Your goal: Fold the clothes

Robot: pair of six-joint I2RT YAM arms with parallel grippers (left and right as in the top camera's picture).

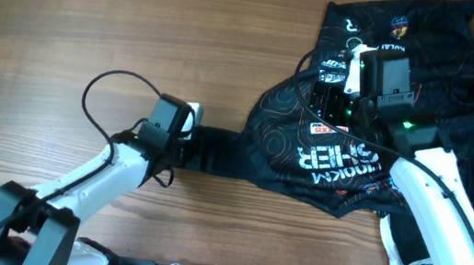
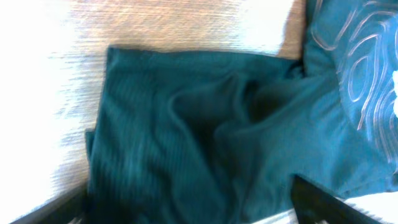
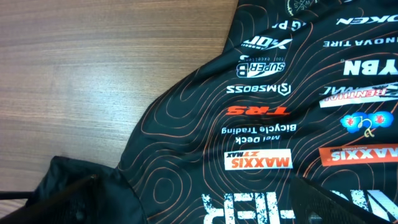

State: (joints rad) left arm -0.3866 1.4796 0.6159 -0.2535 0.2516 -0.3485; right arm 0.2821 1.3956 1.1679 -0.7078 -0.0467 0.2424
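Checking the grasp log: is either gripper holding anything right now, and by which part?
Nothing is gripped. The left gripper stands open over the sleeve of the jersey; the right gripper is open above its printed body.

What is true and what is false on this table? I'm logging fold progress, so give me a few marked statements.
1. The jersey lies flat and fully spread. False: it is bunched and rumpled.
2. The left hand is at the jersey's plain black sleeve. True.
3. The right hand is over the logo-printed part. True.
4. The jersey rests on a white cloth. False: it lies on a bare wooden table.
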